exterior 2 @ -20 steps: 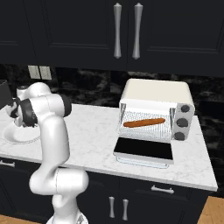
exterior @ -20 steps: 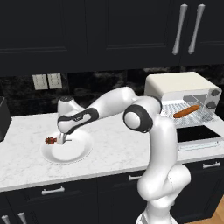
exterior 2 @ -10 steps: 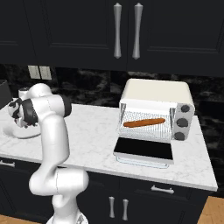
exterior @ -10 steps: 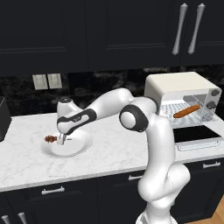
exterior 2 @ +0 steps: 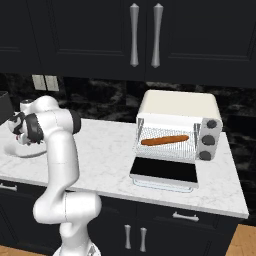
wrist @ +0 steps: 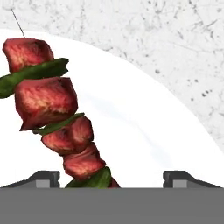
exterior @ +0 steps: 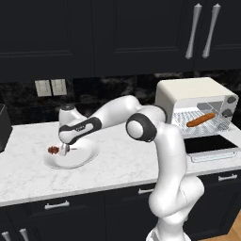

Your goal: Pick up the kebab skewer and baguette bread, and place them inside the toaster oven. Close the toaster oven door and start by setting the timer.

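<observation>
Counter looked like white speckled marble, smooth. Plate was glossy white, ceramic-like. Kebab skewer had moist-looking red meat and shiny green slices. Toaster oven was matt cream with a wire metal rack; toaster oven door was dark glossy glass. Cabinet handles were brushed metal.

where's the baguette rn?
The baguette bread lies on the wire rack inside the toaster oven, above the open toaster oven door, at the counter's right end, far from the hand.
</observation>
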